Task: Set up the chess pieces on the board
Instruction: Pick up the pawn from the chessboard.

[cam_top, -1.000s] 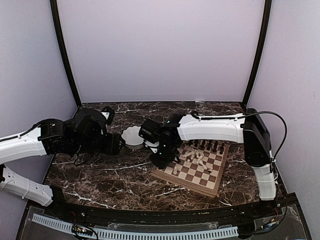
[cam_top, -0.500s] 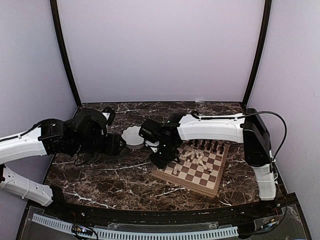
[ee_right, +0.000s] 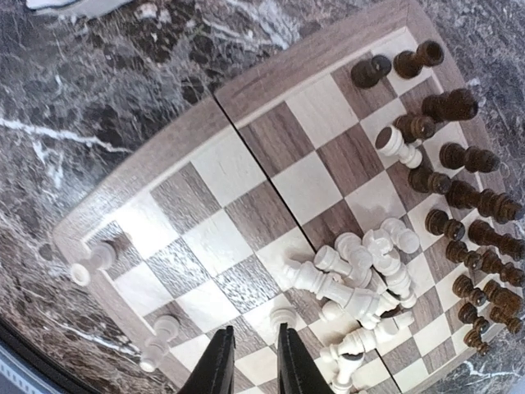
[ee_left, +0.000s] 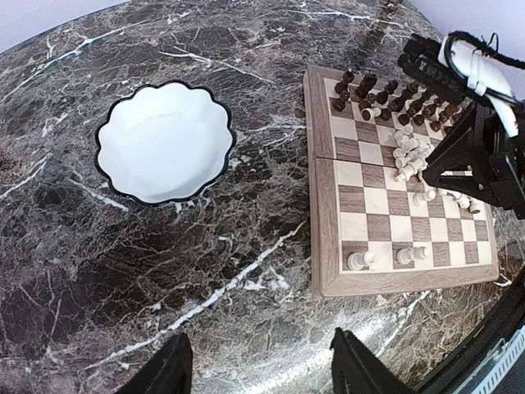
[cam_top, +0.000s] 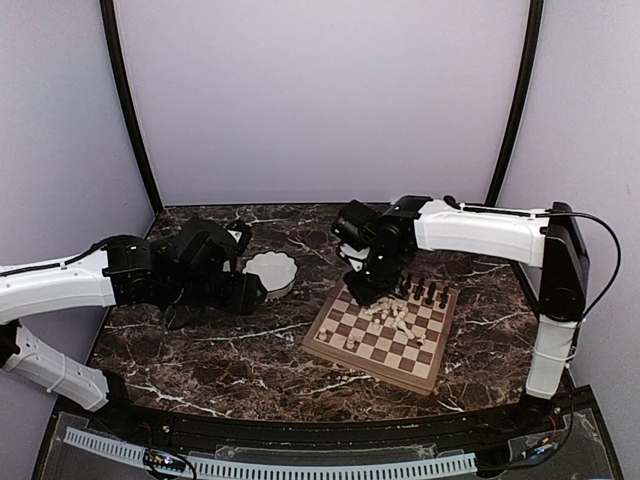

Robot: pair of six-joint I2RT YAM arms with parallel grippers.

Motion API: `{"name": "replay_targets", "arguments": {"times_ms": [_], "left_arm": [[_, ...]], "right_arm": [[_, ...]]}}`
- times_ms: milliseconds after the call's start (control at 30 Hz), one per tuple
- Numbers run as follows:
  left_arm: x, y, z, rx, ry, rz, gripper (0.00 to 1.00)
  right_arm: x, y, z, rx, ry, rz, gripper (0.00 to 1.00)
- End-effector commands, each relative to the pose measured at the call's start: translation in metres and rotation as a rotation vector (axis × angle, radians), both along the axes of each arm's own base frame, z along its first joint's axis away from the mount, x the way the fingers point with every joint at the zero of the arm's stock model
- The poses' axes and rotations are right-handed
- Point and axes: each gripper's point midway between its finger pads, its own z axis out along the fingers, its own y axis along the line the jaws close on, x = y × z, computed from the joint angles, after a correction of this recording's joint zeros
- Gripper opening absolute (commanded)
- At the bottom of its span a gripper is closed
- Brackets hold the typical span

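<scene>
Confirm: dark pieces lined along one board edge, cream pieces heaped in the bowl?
No. The cream pieces lie heaped on the board; the bowl is empty, per the left wrist view. The dark pieces do line one edge.

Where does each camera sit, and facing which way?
Top external: high behind the bases, facing down the table; left arm, right arm show.
Left wrist: over the table, facing bowl and board; own fingers at bottom.
Right wrist: over the board, facing down at pale pieces; own fingers at bottom.
All share the board.
</scene>
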Motion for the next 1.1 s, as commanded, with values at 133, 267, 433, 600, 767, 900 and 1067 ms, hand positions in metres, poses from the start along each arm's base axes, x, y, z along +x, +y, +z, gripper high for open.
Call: {"name": "replay_targets", "arguments": {"times_ms": [133,267,433,600,767,900,1067], "left_arm": [[0.009,-0.017,0.017,-0.028,-0.036,-0.042,0.60],[0.010,-0.021,0.016,-0.028,-0.032,-0.047,0.61],[0.012,-0.023,0.014,-0.022,-0.030,-0.047,0.61],[0.014,-0.026,0.013,-0.020,-0.030,-0.048,0.61],[0.016,-0.029,0.012,-0.015,-0.031,-0.054,0.61],[0.017,-0.031,0.012,-0.009,-0.036,-0.060,0.61],[0.019,-0.035,0.011,-0.009,-0.038,-0.070,0.61]], "right_arm": [[-0.017,-0.016,-0.028,-0.055,0.057,0.022,0.21],[-0.018,-0.019,-0.035,-0.065,0.072,0.022,0.23],[-0.016,-0.025,-0.041,-0.078,0.081,0.021,0.23],[-0.011,-0.029,-0.046,-0.089,0.084,0.020,0.23],[-0.007,-0.028,-0.043,-0.086,0.076,0.026,0.23],[-0.002,-0.025,-0.032,-0.077,0.057,0.032,0.23],[0.004,-0.022,-0.021,-0.080,0.035,0.047,0.23]]}}
